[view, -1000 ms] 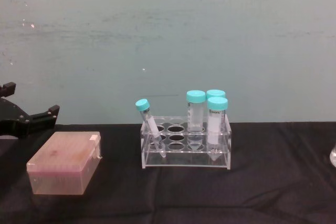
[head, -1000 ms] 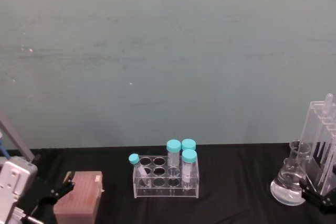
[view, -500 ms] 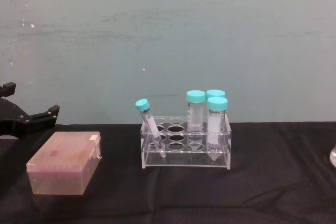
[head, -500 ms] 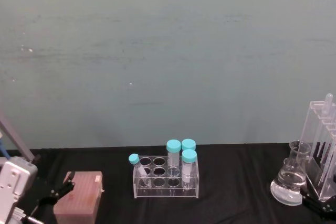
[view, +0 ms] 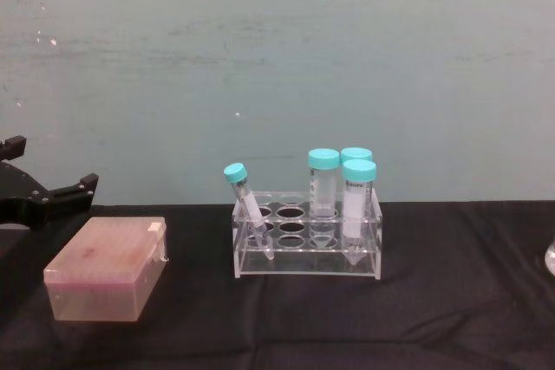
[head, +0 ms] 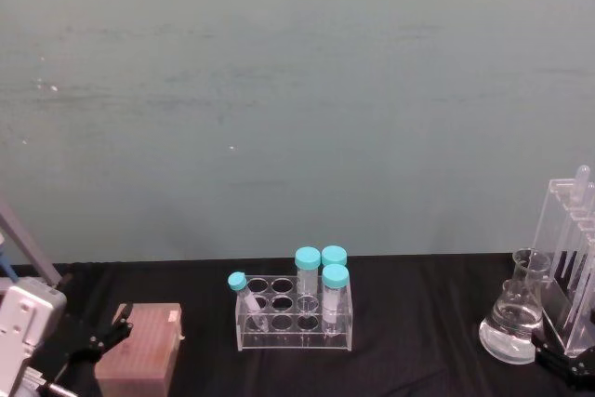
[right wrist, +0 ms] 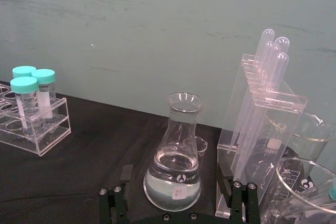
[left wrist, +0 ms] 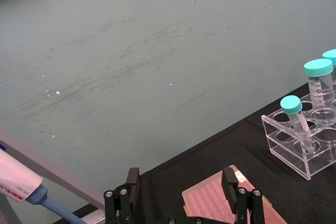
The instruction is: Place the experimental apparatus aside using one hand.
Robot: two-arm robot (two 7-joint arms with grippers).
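The conical flask [right wrist: 174, 169] stands at the bench's [head: 418, 360] far right, just beside the pipette rack [right wrist: 257, 145]. The right gripper [right wrist: 178, 203], jaws apart, hovers near it, empty; the grasp seems next. The left gripper [left wrist: 181, 195] idles open at left.

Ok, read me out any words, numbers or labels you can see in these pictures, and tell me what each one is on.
None reads fully.
Capped tube: scale numbers, too small.
Pipette: printed label, blurred.
Conical flask: round mark and small sticker, unreadable.
Beaker: white logo, unreadable.
Pipette rack: pale label behind it, blurred.
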